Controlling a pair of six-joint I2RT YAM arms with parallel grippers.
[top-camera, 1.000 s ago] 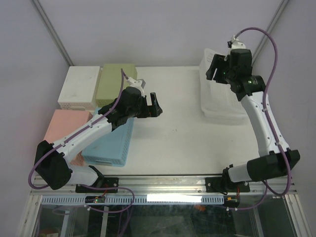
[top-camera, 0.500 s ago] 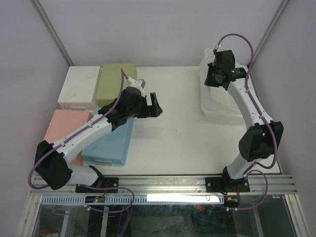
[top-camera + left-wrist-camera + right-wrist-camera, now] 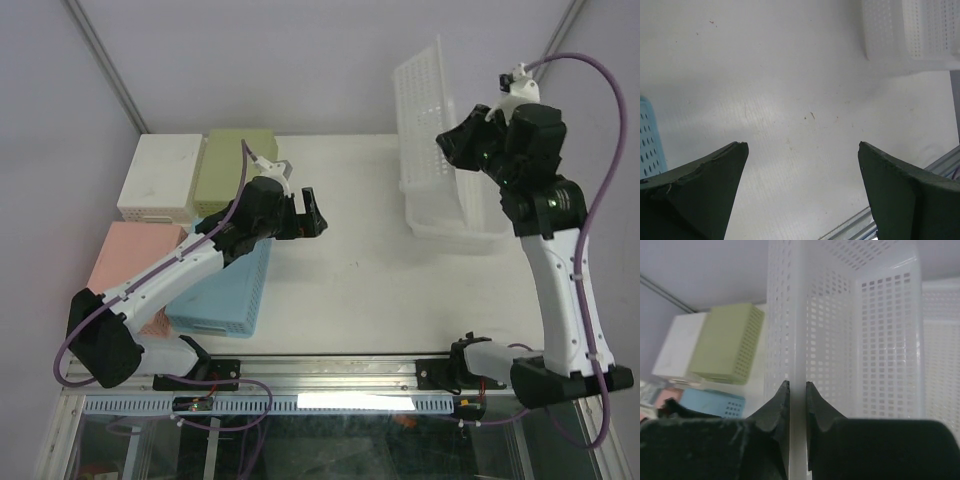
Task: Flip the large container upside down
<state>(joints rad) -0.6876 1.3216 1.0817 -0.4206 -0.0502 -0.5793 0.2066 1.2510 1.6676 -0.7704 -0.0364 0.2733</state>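
Observation:
The large container (image 3: 425, 110) is a white perforated basket at the back right. It is tipped up on edge, with its long wall (image 3: 832, 325) raised high above the table (image 3: 350, 270). My right gripper (image 3: 447, 140) (image 3: 797, 385) is shut on that wall's rim, one finger on each side. A white perforated part (image 3: 450, 220) (image 3: 910, 30) lies on the table below; I cannot tell whether it is the same basket. My left gripper (image 3: 312, 215) (image 3: 802, 145) hovers open over the bare table centre, holding nothing.
Four upturned baskets stand at the left: white (image 3: 160, 177), olive green (image 3: 235, 170), pink (image 3: 135, 260) and light blue (image 3: 230, 290), the last under my left arm. A metal rail (image 3: 330, 375) runs along the near edge. Walls close in behind and to the right.
My right gripper closed on the container's rim and rose, swinging the wall up off the table. The left arm has not moved.

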